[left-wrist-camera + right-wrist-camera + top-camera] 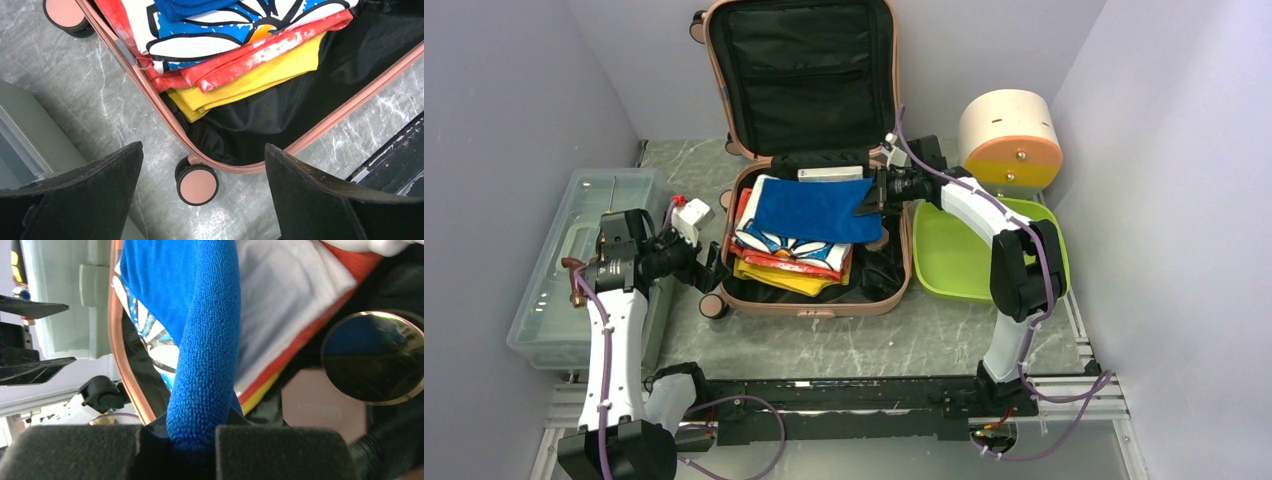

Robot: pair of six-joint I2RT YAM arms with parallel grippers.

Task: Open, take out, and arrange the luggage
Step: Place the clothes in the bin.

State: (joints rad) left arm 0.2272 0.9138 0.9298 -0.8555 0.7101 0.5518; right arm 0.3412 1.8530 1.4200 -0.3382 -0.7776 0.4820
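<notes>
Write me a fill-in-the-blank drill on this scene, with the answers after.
The right gripper is shut on a ____ cloth.
The luggage has its lid ____.
The left gripper, open, hangs over a pink ____.
The lowest garment in the stack is ____.
Missing words: blue; open; wheel; yellow.
</notes>
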